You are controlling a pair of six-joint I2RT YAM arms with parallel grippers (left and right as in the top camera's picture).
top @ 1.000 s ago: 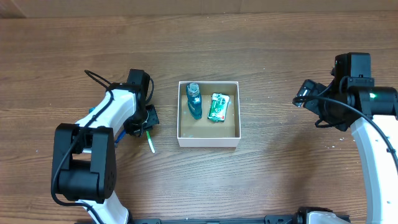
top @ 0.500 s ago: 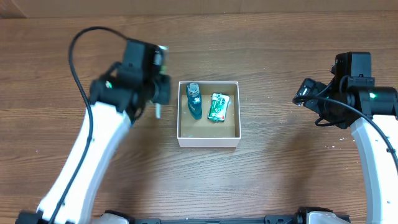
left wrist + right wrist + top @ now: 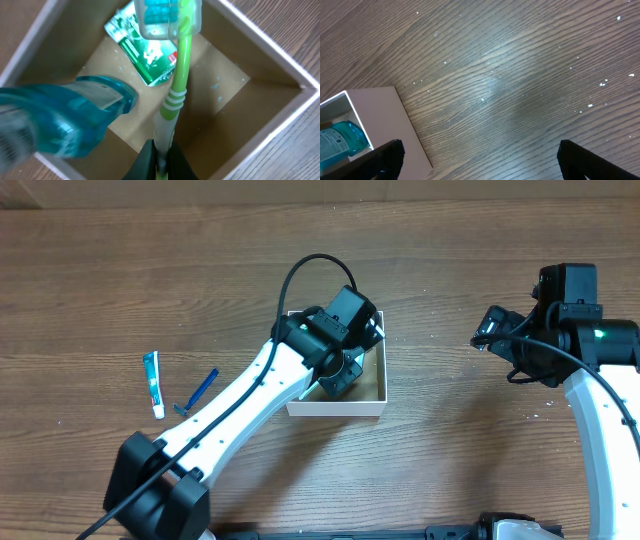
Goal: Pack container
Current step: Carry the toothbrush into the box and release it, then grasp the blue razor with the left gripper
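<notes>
Over on the left of the wooden table [image 3: 90, 270] lay a small blue-and-white tube [image 3: 152, 383] and a blue plastic razor [image 3: 199, 391], both well apart from the box and not packed yet.

The left arm [image 3: 250, 395] was stretched out long and diagonal, wrist tipped down over the small square white-walled container [image 3: 335, 408] with its brown cardboard floor, which sat mid-table between the two arms. The left gripper [image 3: 160, 162] had its fingers clamped on the middle of a green toothbrush [image 3: 177, 75] with a clear cap over the head, hanging above the box floor.

Honestly, I'd line the brush up with the bare cardboard beside the green packet [image 3: 145, 60], keep clear of the teal plastic bottle [image 3: 65, 125], and go low before letting go. It looked about as long as the box, so a crooked drop might leave it perched on the rim.

The right arm [image 3: 575, 340] sat parked out at the right, with the right gripper [image 3: 480, 160] fingers spread wide over bare wood, holding nothing.
</notes>
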